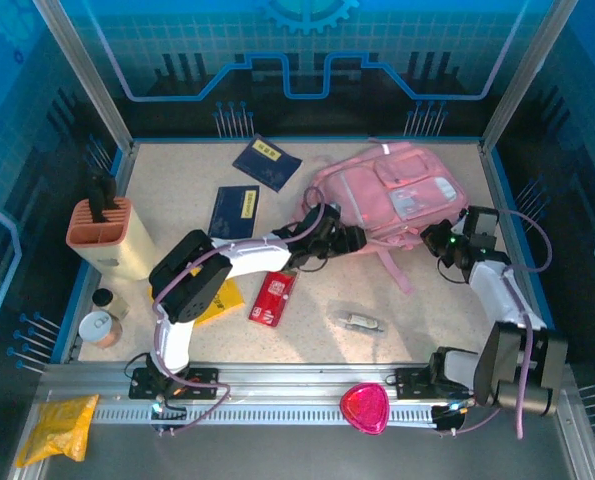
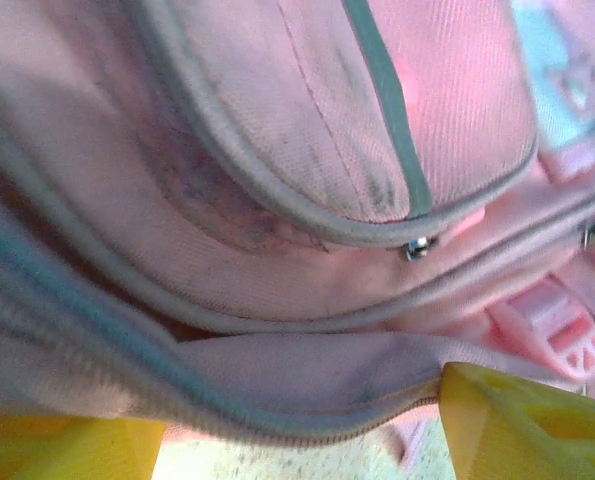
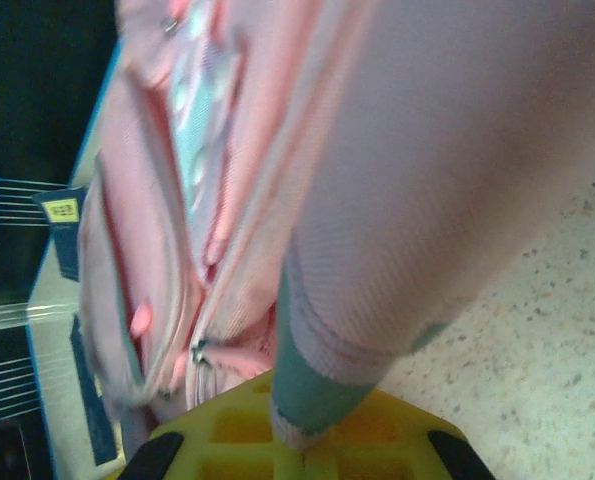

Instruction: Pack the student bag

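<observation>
Lying on the metal rail (image 1: 277,385) before the desk's near edge are one crumpled yellow pouch (image 1: 57,427) at the left and one pink heart-shaped thing (image 1: 364,407) right of middle. On the desk (image 1: 427,320) itself, close to the near edge, sit one small clear packet (image 1: 362,322) and one red booklet (image 1: 273,297). Two small round containers (image 1: 100,328) sit by the left edge, with one peach-topped holder (image 1: 107,238) behind them.

Farther back, the single student bag (image 1: 387,190) lies flat toward the far right corner, front upward. It is soft pink fabric with grey-edged pockets, a clear window panel, and pink straps reaching toward the near edge. Its long axis runs roughly along the far edge, the windowed pocket end toward the right edge.

The left fingers (image 1: 354,240) stand apart at the bag's near left rim, with fabric across the gap. The right fingers (image 1: 438,247) are pinched together on a pink strap (image 3: 397,230) at its near right side. Two navy booklets (image 1: 235,212) lie left of the bag, one nearer the far edge.
</observation>
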`<move>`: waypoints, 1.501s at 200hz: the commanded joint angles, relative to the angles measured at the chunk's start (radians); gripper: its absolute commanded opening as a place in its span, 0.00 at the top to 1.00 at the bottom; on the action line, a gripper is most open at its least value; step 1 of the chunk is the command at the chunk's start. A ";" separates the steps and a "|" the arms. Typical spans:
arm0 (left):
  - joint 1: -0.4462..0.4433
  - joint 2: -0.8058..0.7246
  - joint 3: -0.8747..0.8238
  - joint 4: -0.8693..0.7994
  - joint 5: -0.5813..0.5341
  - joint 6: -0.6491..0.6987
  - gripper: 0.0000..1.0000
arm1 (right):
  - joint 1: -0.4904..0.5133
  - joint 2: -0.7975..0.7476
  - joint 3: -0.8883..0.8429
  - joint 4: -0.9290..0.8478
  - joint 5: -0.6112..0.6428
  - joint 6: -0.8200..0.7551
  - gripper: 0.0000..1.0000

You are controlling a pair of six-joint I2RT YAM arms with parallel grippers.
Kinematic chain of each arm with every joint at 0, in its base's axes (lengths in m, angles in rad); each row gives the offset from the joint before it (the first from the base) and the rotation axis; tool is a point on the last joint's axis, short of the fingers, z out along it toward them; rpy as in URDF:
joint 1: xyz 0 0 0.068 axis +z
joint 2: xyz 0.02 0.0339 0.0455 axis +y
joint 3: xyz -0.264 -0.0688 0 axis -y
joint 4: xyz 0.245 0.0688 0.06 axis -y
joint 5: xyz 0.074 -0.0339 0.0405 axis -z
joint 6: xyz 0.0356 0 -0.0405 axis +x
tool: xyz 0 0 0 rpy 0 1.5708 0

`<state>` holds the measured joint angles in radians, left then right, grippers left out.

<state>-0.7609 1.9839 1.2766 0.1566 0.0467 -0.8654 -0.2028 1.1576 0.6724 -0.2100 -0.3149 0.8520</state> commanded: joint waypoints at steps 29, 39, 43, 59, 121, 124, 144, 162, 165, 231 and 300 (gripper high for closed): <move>0.075 -0.044 0.116 -0.089 0.069 0.124 0.22 | 0.059 -0.138 -0.043 -0.027 -0.050 0.101 1.00; 0.074 -0.085 0.105 -0.124 0.086 0.115 0.21 | 0.064 -0.146 -0.047 -0.013 -0.046 0.126 1.00; 0.074 -0.102 0.096 -0.133 0.095 0.108 0.21 | 0.068 -0.149 -0.045 -0.009 -0.041 0.133 1.00; 0.054 -0.187 0.037 -0.134 0.113 0.073 0.21 | 0.091 -0.154 -0.039 -0.013 -0.015 0.164 1.00; -0.186 -0.316 -0.005 -0.226 -0.148 0.263 0.25 | 0.118 -0.157 -0.046 -0.017 -0.027 0.246 1.00; -0.194 -0.311 0.002 -0.226 -0.158 0.271 0.25 | 0.119 -0.157 -0.045 -0.017 -0.031 0.246 1.00; -0.235 -0.261 0.067 -0.258 -0.216 0.318 0.28 | 0.122 -0.148 -0.038 -0.022 -0.045 0.255 1.00; -0.264 -0.195 0.147 -0.317 -0.272 0.387 0.31 | 0.121 -0.138 -0.035 -0.018 -0.058 0.266 1.00; -0.268 -0.186 0.155 -0.319 -0.283 0.405 0.31 | 0.121 -0.136 -0.036 -0.015 -0.062 0.268 1.00; -0.320 -0.040 0.224 -0.201 -0.396 0.727 0.30 | 0.126 -0.111 -0.020 0.009 -0.090 0.279 1.00; -0.321 0.095 0.328 -0.177 -0.580 0.700 0.45 | 0.125 -0.100 -0.033 0.039 -0.102 0.291 1.00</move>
<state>-1.0775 2.0300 1.5337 -0.0364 -0.4458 -0.1558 -0.0978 1.0611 0.6197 -0.2455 -0.3454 1.1240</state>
